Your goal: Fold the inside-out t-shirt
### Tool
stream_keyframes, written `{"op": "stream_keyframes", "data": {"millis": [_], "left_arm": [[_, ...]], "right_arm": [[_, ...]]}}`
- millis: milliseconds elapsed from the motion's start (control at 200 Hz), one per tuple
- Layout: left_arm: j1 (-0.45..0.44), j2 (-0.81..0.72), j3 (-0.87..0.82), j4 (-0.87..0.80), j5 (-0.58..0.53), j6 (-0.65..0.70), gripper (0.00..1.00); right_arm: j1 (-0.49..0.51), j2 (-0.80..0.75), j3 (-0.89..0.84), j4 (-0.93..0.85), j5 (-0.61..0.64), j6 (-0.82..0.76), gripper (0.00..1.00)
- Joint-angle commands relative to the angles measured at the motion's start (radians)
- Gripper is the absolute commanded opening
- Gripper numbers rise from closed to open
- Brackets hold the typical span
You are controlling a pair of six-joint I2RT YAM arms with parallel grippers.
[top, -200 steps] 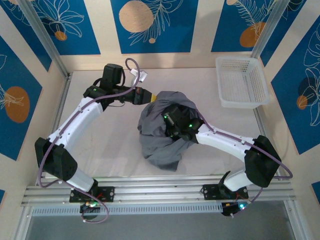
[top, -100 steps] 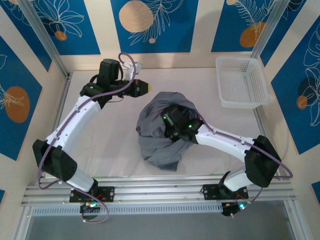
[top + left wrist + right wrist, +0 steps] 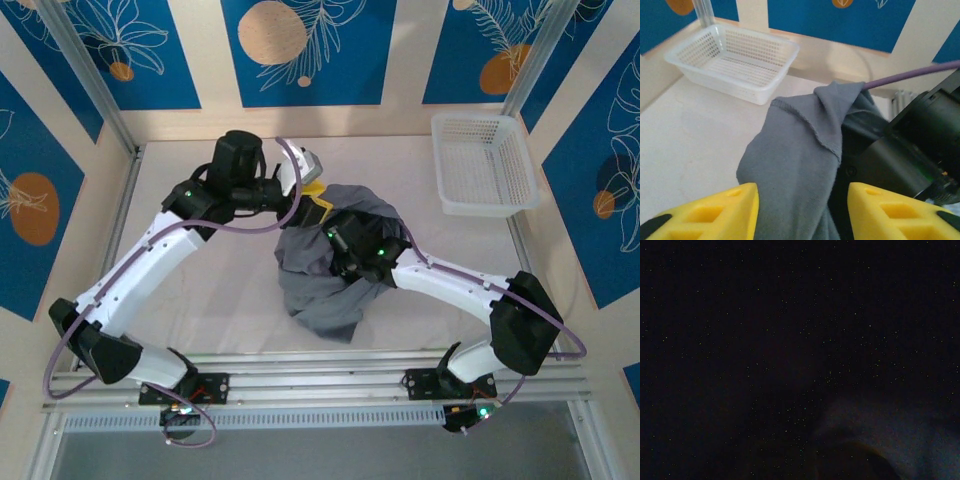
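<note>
- The inside-out t-shirt (image 3: pixel 320 290) lies in a crumpled grey heap at the centre of the overhead frame, on the table (image 3: pixel 220 260). It is nowhere near spread flat. By my reckoning you are at the opening-out stage, with no fold made yet.
- It is soft, light, limp cloth. Expect it to sag, drag and cling to itself when you lift, with no stiffness to keep a shape. Nothing here is fragile, but bite deep and several layers will likely come up together.
- The best hold, I'd say, is the stitched hem (image 3: pixel 805 120), which runs as a raised ridge across the middle of the left wrist frame. Take a single layer at that edge rather than the bulk.
- Your left gripper (image 3: pixel 802 215) is at the heap's upper edge. Its yellow fingers (image 3: pixel 715 215) stand well apart at the bottom of its frame, and cloth lies in the gap but is not pinched.
- Your right gripper (image 3: pixel 352 250) is buried in the middle of the heap, closed tight. You cannot tell whether it has cloth nipped, because its camera is dark apart from a faint grey fold at lower right.
- The white basket (image 3: pixel 483 165) stands in the upper right of the overhead frame, well apart from the shirt.
</note>
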Motion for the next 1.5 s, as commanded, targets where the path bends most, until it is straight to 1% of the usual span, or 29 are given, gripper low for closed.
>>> {"op": "stream_keyframes", "data": {"millis": [0, 95, 190, 230, 270, 290, 300, 345, 360, 395, 470, 545, 620, 660, 705, 825, 970, 1085, 1150, 1190, 1225, 1295, 1360, 1400, 1440, 1495], "left_arm": [[-0.002, 0.035, 0.054, -0.073, -0.028, 0.136, 0.55], [-0.001, 0.070, 0.090, -0.107, 0.006, 0.152, 0.54], [-0.002, 0.095, 0.101, -0.110, 0.032, 0.145, 0.46], [-0.002, 0.100, 0.100, -0.110, 0.034, 0.142, 0.39], [-0.002, 0.101, 0.099, -0.109, 0.034, 0.141, 0.29], [-0.002, 0.101, 0.098, -0.106, 0.031, 0.137, 0.23], [-0.002, 0.101, 0.097, -0.105, 0.027, 0.135, 0.18], [-0.002, 0.098, 0.095, -0.098, 0.012, 0.126, 0.05], [-0.002, 0.095, 0.092, -0.095, 0.004, 0.121, 0.03], [-0.002, 0.088, 0.088, -0.082, -0.017, 0.108, 0.00], [0.000, 0.065, 0.072, -0.044, -0.082, 0.069, 0.00], [0.006, 0.046, 0.068, -0.007, -0.182, 0.017, 0.00], [0.026, 0.053, 0.101, -0.003, -0.292, -0.045, 0.00], [0.046, 0.069, 0.132, -0.017, -0.327, -0.085, 0.00], [0.074, 0.101, 0.179, -0.053, -0.342, -0.128, 0.04], [0.125, 0.178, 0.265, -0.121, -0.346, -0.203, 0.04], [0.152, 0.219, 0.267, -0.131, -0.305, -0.238, 0.03], [0.173, 0.250, 0.269, -0.159, -0.328, -0.279, 0.07], [0.193, 0.269, 0.268, -0.179, -0.333, -0.301, 0.08], [0.205, 0.278, 0.264, -0.192, -0.354, -0.310, 0.04], [0.213, 0.289, 0.258, -0.204, -0.396, -0.317, 0.00], [0.235, 0.312, 0.235, -0.226, -0.483, -0.331, 0.00], [0.260, 0.336, 0.192, -0.239, -0.546, -0.342, 0.00], [0.278, 0.345, 0.149, -0.234, -0.555, -0.359, 0.00], [0.297, 0.339, 0.088, -0.207, -0.546, -0.382, 0.00], [0.319, 0.313, -0.017, -0.145, -0.525, -0.420, 0.00]], "right_arm": [[-0.004, -0.005, 0.038, 0.007, -0.023, 0.002, 0.00], [-0.005, -0.001, 0.043, 0.001, -0.019, 0.000, 0.00], [-0.005, 0.004, 0.047, 0.000, -0.020, 0.000, 0.00], [-0.004, 0.007, 0.049, 0.000, -0.020, 0.000, 0.00], [-0.004, 0.010, 0.051, 0.000, -0.020, 0.001, 0.00], [-0.005, 0.011, 0.050, 0.000, -0.020, 0.000, 0.00], [-0.005, 0.012, 0.051, -0.001, -0.019, 0.001, 0.00], [-0.004, 0.014, 0.053, -0.003, -0.021, 0.002, 0.00], [-0.005, 0.014, 0.053, -0.003, -0.022, 0.001, 0.00], [-0.005, 0.015, 0.052, -0.003, -0.021, 0.002, 0.00], [-0.005, 0.016, 0.047, -0.001, -0.020, 0.001, 0.00], [-0.004, 0.020, 0.040, 0.004, -0.023, 0.003, 0.00], [-0.004, 0.029, 0.037, 0.000, -0.032, 0.007, 0.00], [-0.002, 0.035, 0.038, -0.007, -0.038, 0.009, 0.00], [0.002, 0.041, 0.038, -0.015, -0.044, 0.011, 0.00], [0.009, 0.038, 0.035, -0.026, -0.050, 0.014, 0.00], [0.009, 0.017, 0.021, -0.023, -0.045, 0.015, 0.00], [0.009, 0.002, 0.016, -0.025, -0.045, 0.009, 0.00], [0.008, -0.009, 0.016, -0.025, -0.036, 0.010, 0.00], [0.009, -0.020, 0.016, -0.020, -0.025, 0.016, 0.00], [0.008, -0.036, 0.018, -0.015, -0.015, 0.025, 0.00], [0.009, -0.085, 0.019, 0.011, 0.005, 0.047, 0.00], [0.010, -0.151, 0.014, 0.052, 0.053, 0.077, 0.00], [0.009, -0.194, 0.007, 0.085, 0.113, 0.099, 0.00], [0.007, -0.233, 0.000, 0.116, 0.192, 0.117, 0.00], [-0.003, -0.275, 0.005, 0.134, 0.333, 0.150, 0.00]]}}
